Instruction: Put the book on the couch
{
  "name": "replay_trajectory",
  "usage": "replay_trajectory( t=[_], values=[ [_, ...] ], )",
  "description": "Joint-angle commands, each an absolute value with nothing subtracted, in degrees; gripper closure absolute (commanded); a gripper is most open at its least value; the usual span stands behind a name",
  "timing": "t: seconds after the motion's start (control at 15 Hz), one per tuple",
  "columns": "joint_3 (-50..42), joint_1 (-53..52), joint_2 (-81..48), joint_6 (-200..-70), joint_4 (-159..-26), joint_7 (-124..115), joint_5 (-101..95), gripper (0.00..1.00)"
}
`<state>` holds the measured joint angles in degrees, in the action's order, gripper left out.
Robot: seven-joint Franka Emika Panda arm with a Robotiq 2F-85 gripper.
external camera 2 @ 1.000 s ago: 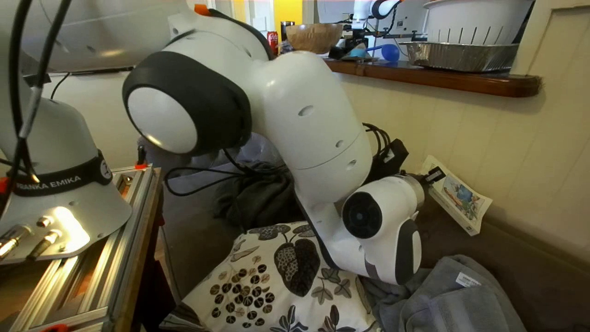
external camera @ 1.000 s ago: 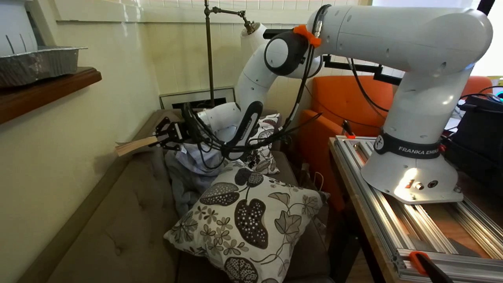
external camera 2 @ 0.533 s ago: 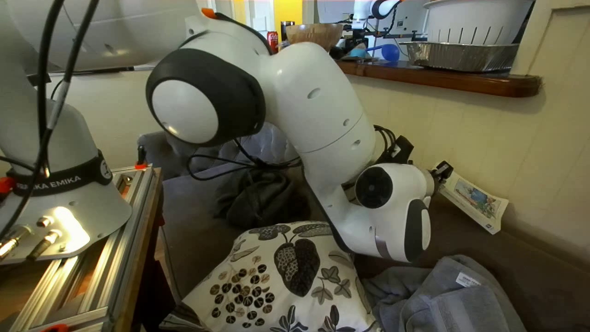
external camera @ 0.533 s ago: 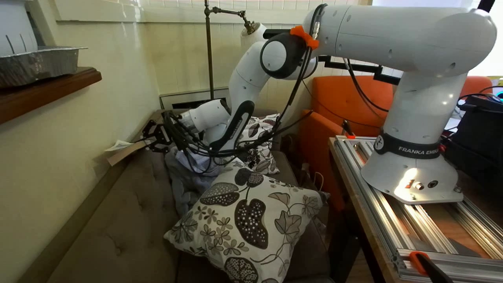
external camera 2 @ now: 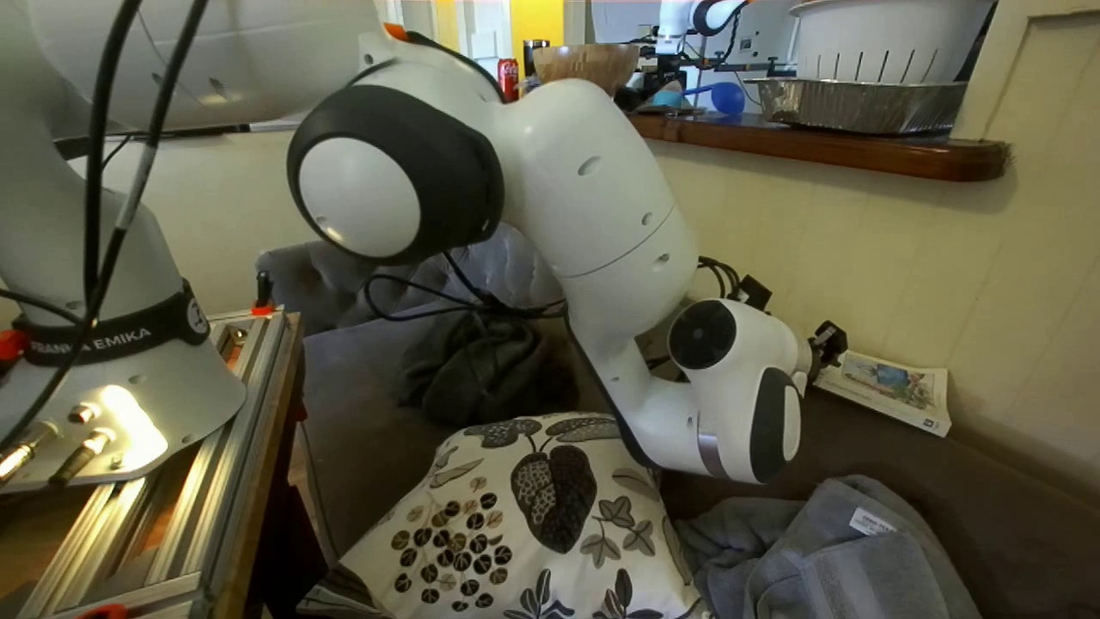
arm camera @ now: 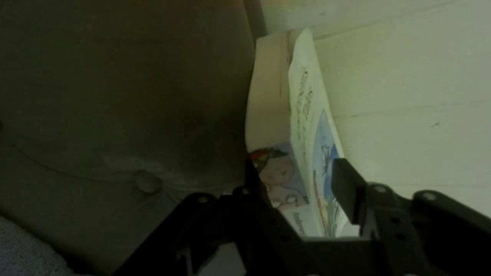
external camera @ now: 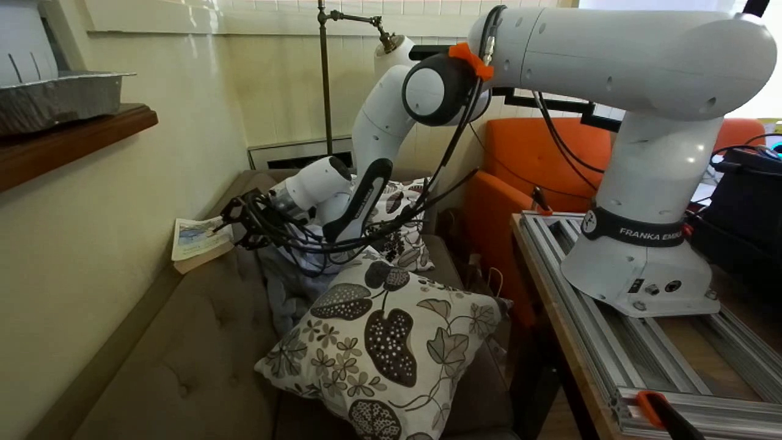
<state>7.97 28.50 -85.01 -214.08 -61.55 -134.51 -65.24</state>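
Note:
The book (external camera: 198,241) lies nearly flat along the top edge of the couch (external camera: 183,360), against the wall. Its illustrated cover faces up in an exterior view (external camera 2: 898,385). In the wrist view the book (arm camera: 270,111) sits between the couch cushion (arm camera: 134,96) and the pale wall, its spine towards me. My gripper (external camera: 226,232) is at the book's near end. In the wrist view its fingers (arm camera: 295,172) stand wide apart around that end, with a gap on the cover side. Whether the other finger touches the book cannot be told.
A leaf-patterned pillow (external camera: 391,342) and a grey towel (external camera 2: 851,550) lie on the couch below the arm. A wooden shelf (external camera 2: 816,150) with a foil tray (external camera 2: 859,107) juts from the wall above. An orange armchair (external camera: 544,143) stands behind the robot's table (external camera: 550,305).
My gripper has moved down and towards the wall side. The book has come down from a tilted hold and turned flatter, its cover now facing up. The fingers now stand apart around it.

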Motion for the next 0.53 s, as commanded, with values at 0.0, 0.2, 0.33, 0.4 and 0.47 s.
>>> replay_trajectory(
  t=[0.0,0.2,0.33,0.4,0.47],
  values=[
    [7.1,28.4,-85.1,-212.3,-60.7,-134.4,-65.2,0.16],
    [7.0,30.2,-83.2,-210.8,-63.5,-138.2,-69.5,0.0],
    [5.6,32.3,-76.1,-211.0,-73.2,-144.2,-75.2,0.0],
    [4.5,32.9,-74.1,-211.9,-75.1,-149.0,-80.3,0.0],
    [3.4,33.4,-71.7,-213.9,-77.2,-153.0,-84.5,0.0]
  ],
)
